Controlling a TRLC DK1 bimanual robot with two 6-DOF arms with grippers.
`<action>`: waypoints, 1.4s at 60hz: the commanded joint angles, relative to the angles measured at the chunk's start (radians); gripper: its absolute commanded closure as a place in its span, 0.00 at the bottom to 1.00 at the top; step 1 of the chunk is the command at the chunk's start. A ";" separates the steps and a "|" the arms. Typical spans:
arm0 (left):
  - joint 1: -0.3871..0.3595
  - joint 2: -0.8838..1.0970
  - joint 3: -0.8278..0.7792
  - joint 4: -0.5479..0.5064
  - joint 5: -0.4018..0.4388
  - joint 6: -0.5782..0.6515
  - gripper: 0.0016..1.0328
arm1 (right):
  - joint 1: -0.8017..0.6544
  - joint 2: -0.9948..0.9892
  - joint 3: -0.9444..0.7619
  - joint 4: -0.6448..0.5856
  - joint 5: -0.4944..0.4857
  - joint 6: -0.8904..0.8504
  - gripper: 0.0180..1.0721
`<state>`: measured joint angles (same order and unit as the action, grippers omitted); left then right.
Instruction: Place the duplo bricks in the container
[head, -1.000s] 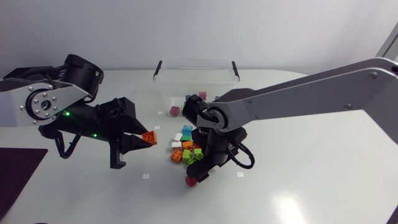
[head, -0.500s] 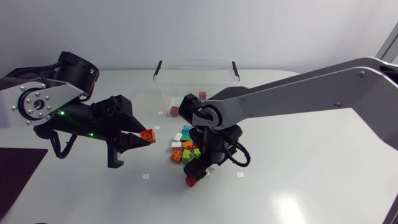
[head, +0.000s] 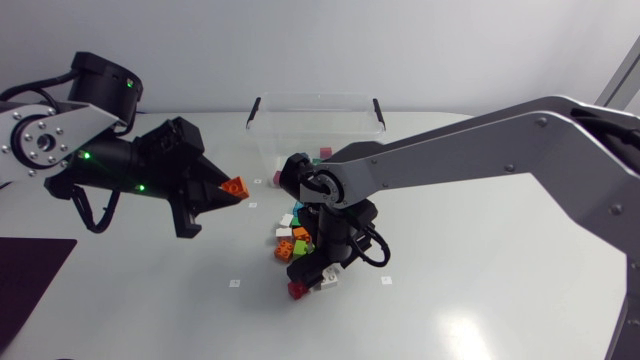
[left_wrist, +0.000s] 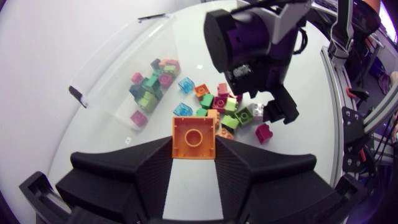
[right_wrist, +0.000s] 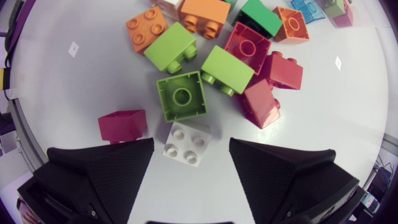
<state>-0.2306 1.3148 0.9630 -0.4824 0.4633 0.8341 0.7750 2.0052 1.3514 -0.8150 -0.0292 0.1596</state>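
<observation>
My left gripper (head: 232, 189) is shut on an orange duplo brick (head: 236, 185) and holds it in the air, left of the clear container (head: 315, 99). The left wrist view shows that brick (left_wrist: 194, 138) pinched between the fingers, with the container (left_wrist: 118, 56) and several bricks inside it ahead. A pile of loose bricks (head: 298, 240) lies in front of the container. My right gripper (head: 312, 280) hangs open over the pile's near edge. A white brick (right_wrist: 186, 143) lies between its fingers, untouched, and a dark pink brick (right_wrist: 121, 124) sits beside one finger.
Green (right_wrist: 181, 95), red (right_wrist: 258, 102) and orange (right_wrist: 146, 28) bricks crowd just ahead of my right gripper. My right arm (head: 450, 150) stretches across the table from the right. A dark mat (head: 30, 275) lies at the front left.
My left gripper has risen with the orange brick, a little toward the container. My right gripper has barely moved, over the pile's near edge.
</observation>
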 joint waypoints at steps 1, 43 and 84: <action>0.020 -0.012 0.049 0.027 0.009 -0.061 0.76 | -0.011 0.027 0.018 -0.012 -0.003 0.035 0.27; 0.024 0.164 0.224 0.232 0.000 -0.325 0.75 | -0.013 0.037 -0.023 0.014 -0.032 0.044 0.67; -0.018 0.408 0.437 0.306 -0.031 -0.432 0.74 | -0.146 -0.232 -0.067 -0.039 -0.064 -0.055 0.69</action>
<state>-0.2363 1.6699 1.3460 -0.1879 0.4374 0.4362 0.6472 1.8061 1.3048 -0.8352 -0.0830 0.1261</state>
